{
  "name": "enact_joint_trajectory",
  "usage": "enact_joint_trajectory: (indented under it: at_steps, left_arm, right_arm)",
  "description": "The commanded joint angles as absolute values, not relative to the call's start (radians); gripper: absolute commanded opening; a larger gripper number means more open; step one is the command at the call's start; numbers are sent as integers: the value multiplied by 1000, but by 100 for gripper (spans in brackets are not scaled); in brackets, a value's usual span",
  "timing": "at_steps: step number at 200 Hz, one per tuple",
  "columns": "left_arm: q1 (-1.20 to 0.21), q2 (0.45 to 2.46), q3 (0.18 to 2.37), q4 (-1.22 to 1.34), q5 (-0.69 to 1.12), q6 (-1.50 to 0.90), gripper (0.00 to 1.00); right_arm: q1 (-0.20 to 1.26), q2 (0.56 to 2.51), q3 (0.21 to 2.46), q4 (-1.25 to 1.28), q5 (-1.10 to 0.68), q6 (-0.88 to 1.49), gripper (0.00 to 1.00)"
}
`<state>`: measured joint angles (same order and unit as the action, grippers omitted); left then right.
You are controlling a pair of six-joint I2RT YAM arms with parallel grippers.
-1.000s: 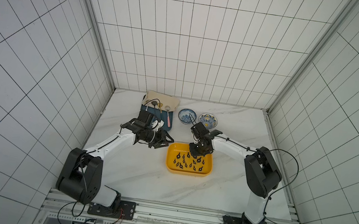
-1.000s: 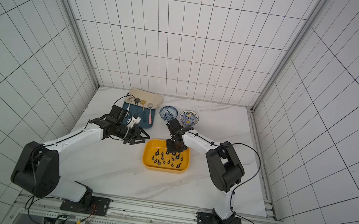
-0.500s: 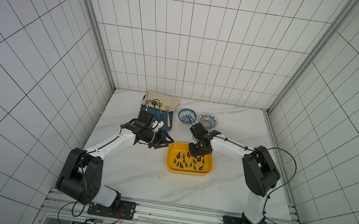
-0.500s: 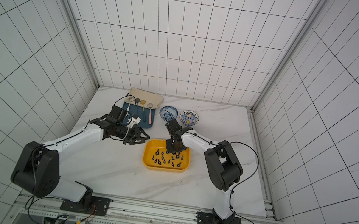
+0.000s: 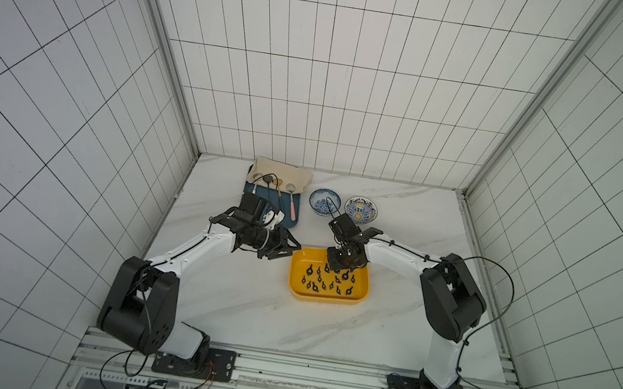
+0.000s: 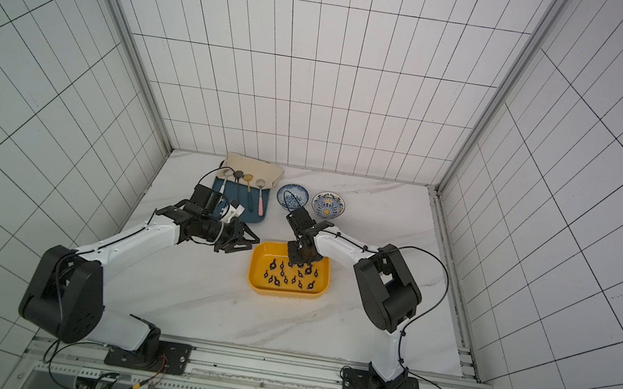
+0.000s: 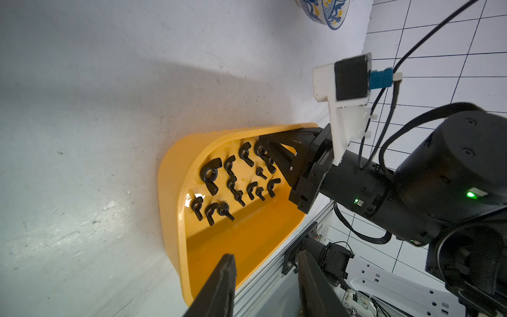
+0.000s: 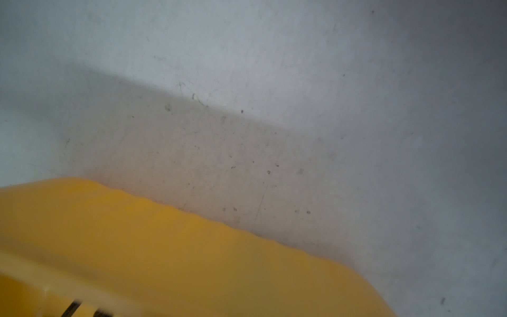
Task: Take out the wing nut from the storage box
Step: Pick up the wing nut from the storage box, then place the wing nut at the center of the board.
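And the right gripper (image 7: 262, 142) is down inside the yellow storage box (image 5: 327, 299), jaws pinched shut among the black wing nuts (image 7: 210, 175) on its floor, presumably to pluck one, though a catch can't be confirmed, while the left gripper (image 7: 264, 256) hovers alongside, jaws apart, empty, leaving room.

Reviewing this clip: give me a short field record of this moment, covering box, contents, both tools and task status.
storage box: yellow, on the table, between the arms
wing nuts: many, black, scattered on the box floor
right tool: shut, tips inside the box at its far edge among the nuts; grip on one unconfirmed
left tool: open, empty, beside the box
behind: two patterned bowls; dark-blue tray with spoons
status: no wing nut seen outside the box
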<state>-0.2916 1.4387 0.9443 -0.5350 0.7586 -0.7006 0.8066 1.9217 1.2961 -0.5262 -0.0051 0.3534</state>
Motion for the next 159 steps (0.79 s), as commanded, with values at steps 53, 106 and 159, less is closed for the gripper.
enact_joint_trajectory:
  at_steps: [53, 106, 159]
  left_arm:
    - [-350, 1446, 972, -510, 712, -719, 39]
    - [-428, 1531, 1087, -433, 702, -792, 39]
    - [-611, 1734, 1310, -353, 689, -855, 38]
  right_arm:
    - [858, 1772, 1229, -568, 88, 404, 0]
    - [823, 1615, 1206, -652, 202, 405, 0]
    - [581, 1444, 1055, -651, 181, 405, 0]
